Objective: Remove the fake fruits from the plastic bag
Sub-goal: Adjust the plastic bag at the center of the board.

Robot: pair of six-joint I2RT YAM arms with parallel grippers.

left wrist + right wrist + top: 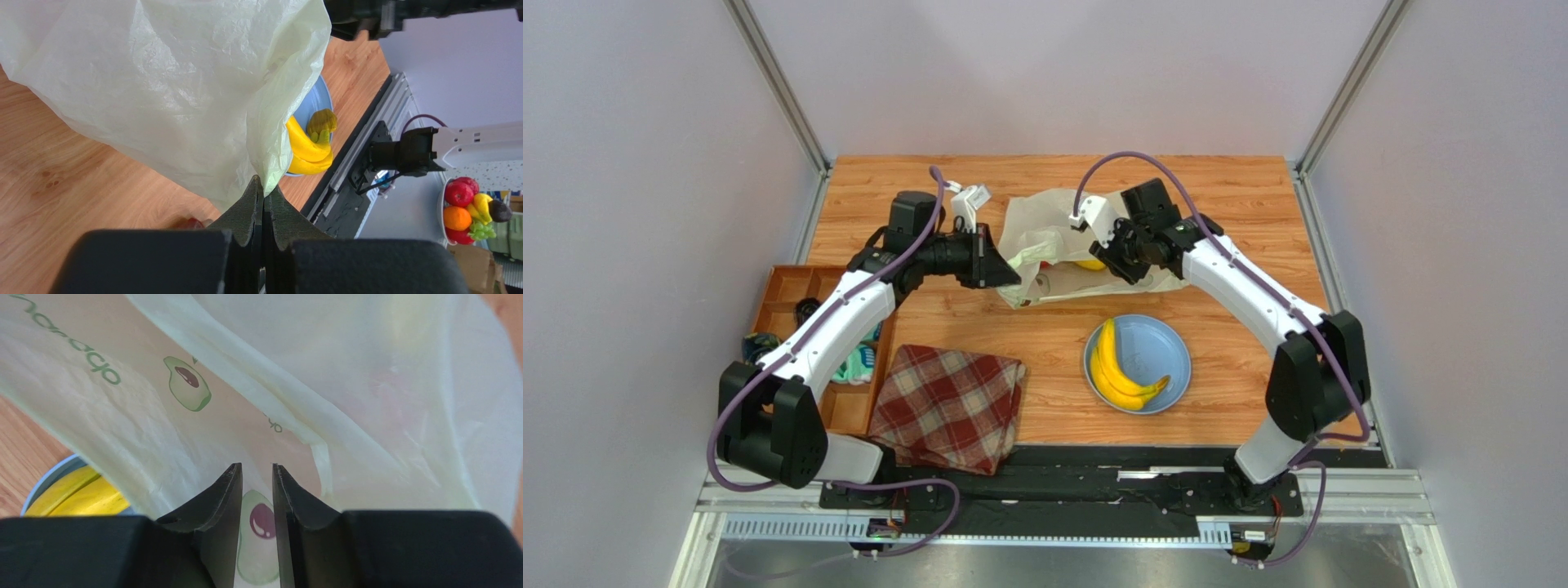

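The plastic bag (pixel 1053 239), pale yellow-green and crinkly, lies at the back middle of the table. My left gripper (pixel 1011 277) is shut on its near left edge and holds the film (pixel 184 92) up from the wood; the tips (pixel 264 185) pinch a fold. My right gripper (pixel 1100 254) is at the bag's right side, jaws a narrow gap apart (pixel 256 470) over the avocado-printed film (pixel 307 386), nothing between them. A yellow banana bunch (pixel 1122 368) lies on the blue plate (pixel 1171 343). A blurred red fruit (pixel 191 223) shows under the bag. A pink shape (pixel 393 392) shows through the film.
A red plaid cloth (pixel 949 407) lies at the front left of the table. A brown wooden tray (pixel 795 294) with small items sits at the left edge. Grey walls close in both sides. A bowl of other fruits (pixel 472 211) stands beyond the table.
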